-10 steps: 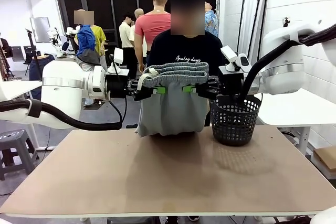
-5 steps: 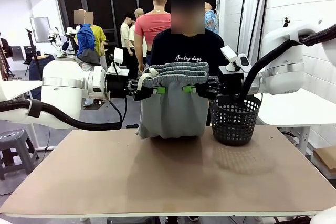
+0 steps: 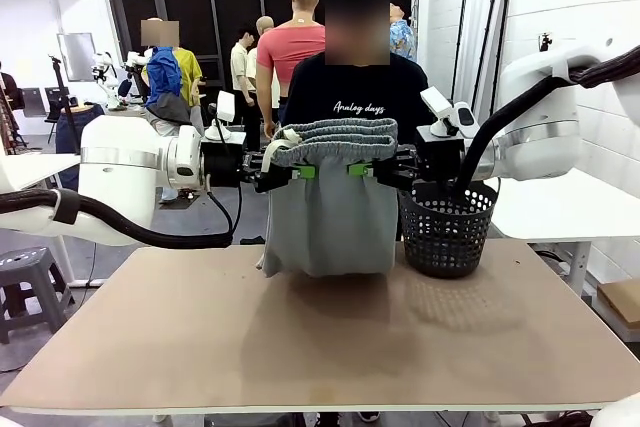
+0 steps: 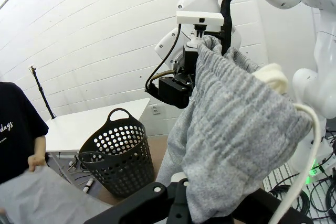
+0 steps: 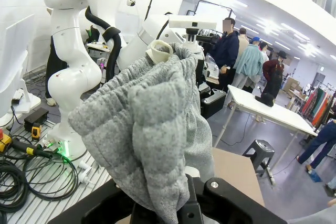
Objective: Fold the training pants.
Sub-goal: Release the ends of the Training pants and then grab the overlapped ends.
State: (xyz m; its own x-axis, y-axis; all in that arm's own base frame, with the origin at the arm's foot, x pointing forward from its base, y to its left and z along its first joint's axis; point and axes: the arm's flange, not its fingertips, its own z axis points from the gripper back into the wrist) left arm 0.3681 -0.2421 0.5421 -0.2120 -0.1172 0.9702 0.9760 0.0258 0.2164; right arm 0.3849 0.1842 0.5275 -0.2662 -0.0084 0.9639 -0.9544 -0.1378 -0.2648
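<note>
Currently, my left gripper (image 3: 303, 172) and my right gripper (image 3: 359, 169) are both clamped tight on the waistband of the training pants (image 3: 330, 212), one at each end. The band is stretched level between them, above the far part of the table (image 3: 330, 347).

Front view: the grey cloth hangs straight down from the band as a broad panel. Its lower edge comes down to about the table top; whether it touches the surface I cannot tell from this angle. A white drawstring loops out at the left end of the band. A black basket (image 3: 445, 232) stands upright on the table, just beside the right edge of the hanging cloth. A person (image 3: 360, 97) in a black shirt stands behind the pants at the far side.

Left wrist view: the fingers (image 4: 178, 205) are pinched on bunched fabric (image 4: 236, 129), with the cord trailing past. Grey cloth lies under the person's hand (image 4: 35, 162), possibly the legs of the same pants.

Right wrist view: the fingers (image 5: 185, 209) are closed on a thick fold of cloth (image 5: 152, 124).
</note>
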